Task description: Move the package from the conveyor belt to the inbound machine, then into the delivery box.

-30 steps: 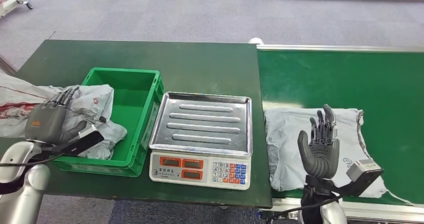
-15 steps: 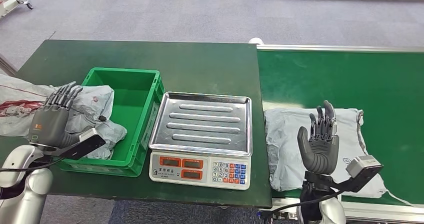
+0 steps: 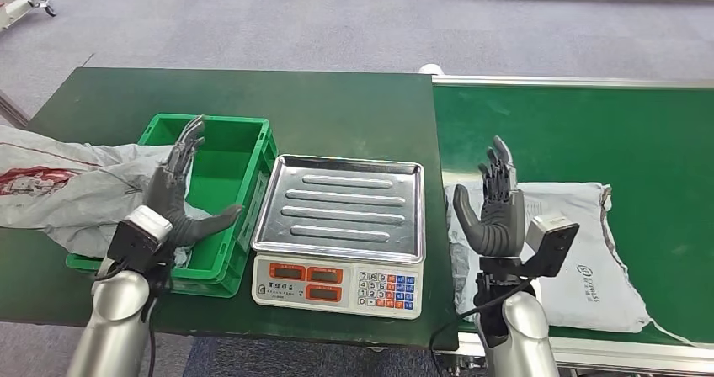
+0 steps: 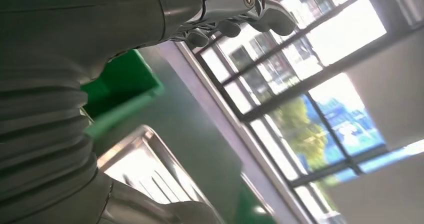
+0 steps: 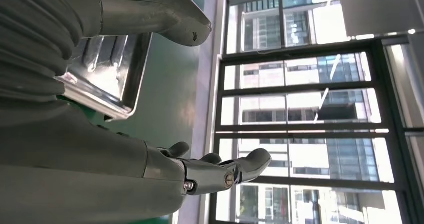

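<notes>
Both of ours spread empty: left robot hand [image 3: 178, 199] over the green box [image 3: 221, 130], right robot hand [image 3: 492, 211] beside the package [image 3: 581, 255] on the conveyor belt [image 3: 589, 133]. We judge pickup next, toward the scale [image 3: 341, 204].

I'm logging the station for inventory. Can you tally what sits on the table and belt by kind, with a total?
Grey packages: 2, one on the conveyor belt and one draped over the green crate's left wall
Green crates: 1
Weighing scales: 1
Total: 4
</notes>
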You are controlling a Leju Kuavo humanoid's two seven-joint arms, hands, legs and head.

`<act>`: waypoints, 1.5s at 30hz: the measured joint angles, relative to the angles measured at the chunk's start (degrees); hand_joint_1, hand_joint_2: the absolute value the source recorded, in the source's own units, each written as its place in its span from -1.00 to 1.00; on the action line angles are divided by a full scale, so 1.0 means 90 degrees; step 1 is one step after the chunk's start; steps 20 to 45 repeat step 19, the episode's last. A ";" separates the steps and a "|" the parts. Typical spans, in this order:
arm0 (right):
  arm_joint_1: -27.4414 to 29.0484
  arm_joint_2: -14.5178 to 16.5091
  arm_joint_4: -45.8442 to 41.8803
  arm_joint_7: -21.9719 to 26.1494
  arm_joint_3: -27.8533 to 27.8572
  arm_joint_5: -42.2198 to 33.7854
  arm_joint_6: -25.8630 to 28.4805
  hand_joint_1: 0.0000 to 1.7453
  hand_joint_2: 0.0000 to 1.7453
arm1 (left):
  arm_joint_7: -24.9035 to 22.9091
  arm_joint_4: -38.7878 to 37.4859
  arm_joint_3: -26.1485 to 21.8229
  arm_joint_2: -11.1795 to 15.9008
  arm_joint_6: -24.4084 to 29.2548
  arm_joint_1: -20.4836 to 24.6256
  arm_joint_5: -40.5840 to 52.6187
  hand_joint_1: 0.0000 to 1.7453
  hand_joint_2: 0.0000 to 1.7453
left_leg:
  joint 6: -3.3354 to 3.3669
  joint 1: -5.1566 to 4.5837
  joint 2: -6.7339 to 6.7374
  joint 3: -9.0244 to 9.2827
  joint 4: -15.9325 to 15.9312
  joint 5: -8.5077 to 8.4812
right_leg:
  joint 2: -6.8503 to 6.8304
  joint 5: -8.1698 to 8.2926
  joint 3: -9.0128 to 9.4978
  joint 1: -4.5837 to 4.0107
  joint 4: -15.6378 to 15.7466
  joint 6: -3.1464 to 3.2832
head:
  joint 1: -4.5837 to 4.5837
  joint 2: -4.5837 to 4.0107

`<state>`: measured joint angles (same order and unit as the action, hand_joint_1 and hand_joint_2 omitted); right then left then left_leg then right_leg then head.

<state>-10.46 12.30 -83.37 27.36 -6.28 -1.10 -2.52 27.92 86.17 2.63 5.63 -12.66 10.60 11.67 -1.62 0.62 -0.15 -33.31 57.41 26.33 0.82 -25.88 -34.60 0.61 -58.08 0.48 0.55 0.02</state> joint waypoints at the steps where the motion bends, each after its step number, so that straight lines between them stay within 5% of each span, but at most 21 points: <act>1: -0.0080 0.0005 0.0066 -0.0043 -0.0085 0.0018 -0.0002 -1.00 1.00 | -0.0024 -0.0082 0.0138 -0.0121 -0.0086 0.0101 -0.0206 -1.00 1.00 | 0.0000 0.0000 -0.0003 0.0000 0.0000 -0.0002 | -0.0001 0.0001 0.0000 0.0001 0.0000 -0.0001 | -0.0001 0.0000; 7: -0.0589 0.0145 0.0622 -0.0402 -0.0621 0.0158 0.0295 -1.00 1.00 | -0.0559 -0.1108 0.0708 -0.1132 -0.0301 0.0755 -0.1697 -1.00 1.00 | 0.0003 0.0000 -0.0010 0.0000 0.0000 -0.0006 | -0.0007 0.0003 0.0005 0.0001 0.0000 -0.0002 | -0.0001 0.0000; 11: -0.0754 0.0159 0.1134 -0.0453 -0.0963 0.0020 0.0479 -1.00 -1.00 | -0.0667 -0.1830 0.0827 -0.1501 0.0108 0.0979 -0.1842 -1.00 1.00 | 0.0003 0.0000 -0.0007 0.0000 0.0000 -0.0006 | -0.0004 0.0003 0.0004 0.0001 0.0000 -0.0001 | -0.0001 0.0000; 19: -0.1161 0.0129 0.1986 -0.0437 -0.1391 -0.0118 0.0847 -1.00 -1.00 | -0.0766 -0.2383 0.0830 -0.1805 0.0300 0.0994 -0.1864 -1.00 1.00 | 0.0003 0.0002 -0.0008 -0.0004 -0.0001 -0.0006 | -0.0004 0.0002 -0.0002 -0.0001 0.0000 -0.0002 | -0.0001 0.0000; 45: -0.1161 0.0129 0.1986 -0.0437 -0.1391 -0.0118 0.0847 -1.00 -1.00 | -0.0766 -0.2383 0.0830 -0.1805 0.0300 0.0994 -0.1864 -1.00 1.00 | 0.0003 0.0002 -0.0008 -0.0004 -0.0001 -0.0006 | -0.0004 0.0002 -0.0002 -0.0001 0.0000 -0.0002 | -0.0001 0.0000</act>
